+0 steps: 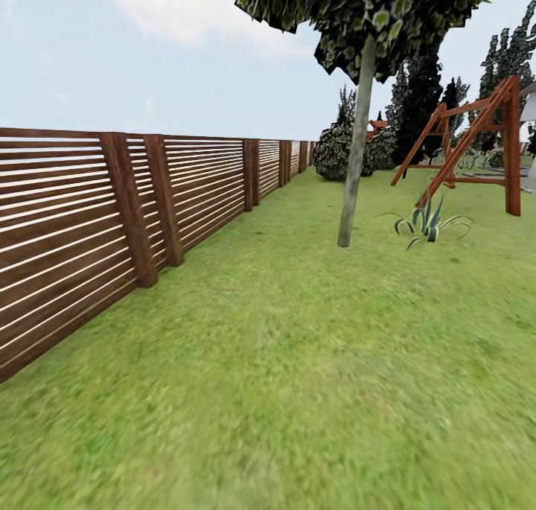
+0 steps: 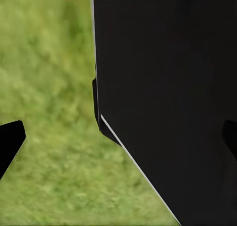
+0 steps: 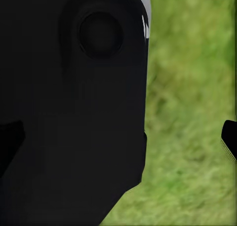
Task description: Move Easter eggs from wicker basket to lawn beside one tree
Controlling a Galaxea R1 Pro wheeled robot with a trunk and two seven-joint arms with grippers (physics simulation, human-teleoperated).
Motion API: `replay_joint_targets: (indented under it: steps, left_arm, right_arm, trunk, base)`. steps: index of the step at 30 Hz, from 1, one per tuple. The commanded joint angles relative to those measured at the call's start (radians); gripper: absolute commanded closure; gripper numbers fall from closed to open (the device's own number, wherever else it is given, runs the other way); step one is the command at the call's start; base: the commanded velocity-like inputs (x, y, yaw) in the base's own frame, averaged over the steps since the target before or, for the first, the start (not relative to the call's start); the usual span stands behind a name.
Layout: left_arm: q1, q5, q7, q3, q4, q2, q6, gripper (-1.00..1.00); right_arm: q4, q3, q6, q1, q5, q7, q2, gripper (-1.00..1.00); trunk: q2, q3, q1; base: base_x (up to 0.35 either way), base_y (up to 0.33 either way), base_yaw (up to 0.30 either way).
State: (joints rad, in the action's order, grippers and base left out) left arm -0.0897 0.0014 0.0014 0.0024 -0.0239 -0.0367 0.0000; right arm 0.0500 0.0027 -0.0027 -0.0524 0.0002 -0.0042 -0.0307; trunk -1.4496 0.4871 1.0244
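The Easter eggs and the wicker basket are out of view. The lawn (image 1: pixel 298 361) stretches ahead as mottled green grass. A tree (image 1: pixel 356 153) with a pale, slightly tilted trunk and a dark leafy crown stands on it at mid-distance, right of centre. In the left wrist view my left gripper (image 2: pixel 118 139) is open, with one dark fingertip (image 2: pixel 10 142) at the frame edge, over grass and a black part of the robot. In the right wrist view my right gripper (image 3: pixel 118 139) is open too, with a fingertip (image 3: pixel 229 139) at the edge and nothing held.
A brown slatted fence (image 1: pixel 89 234) runs along the left and recedes into the distance. Beyond the tree stand a red-brown wooden swing frame (image 1: pixel 476 145), a spiky plant (image 1: pixel 426 225), and dark bushes (image 1: pixel 335 149) with tall trees behind.
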Motion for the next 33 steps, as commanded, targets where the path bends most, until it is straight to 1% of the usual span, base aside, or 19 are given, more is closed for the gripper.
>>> replay_joint_targets:
  steps: [1,33]
  left_arm:
    - [-0.001,0.000,0.000,0.000,-0.002,0.000,0.000,-1.00]
    - [-0.001,0.000,0.000,0.000,-0.002,0.000,0.000,-1.00]
  right_arm:
    - [0.002,0.000,0.000,-0.001,0.000,0.000,0.000,-1.00]
    - [0.002,0.000,0.000,-0.001,0.000,0.000,0.000,-1.00]
  trunk:
    - [0.000,0.001,0.001]
    - [0.000,0.001,0.001]
  base:
    - [0.334,0.000,0.000]
    - [0.334,0.000,0.000]
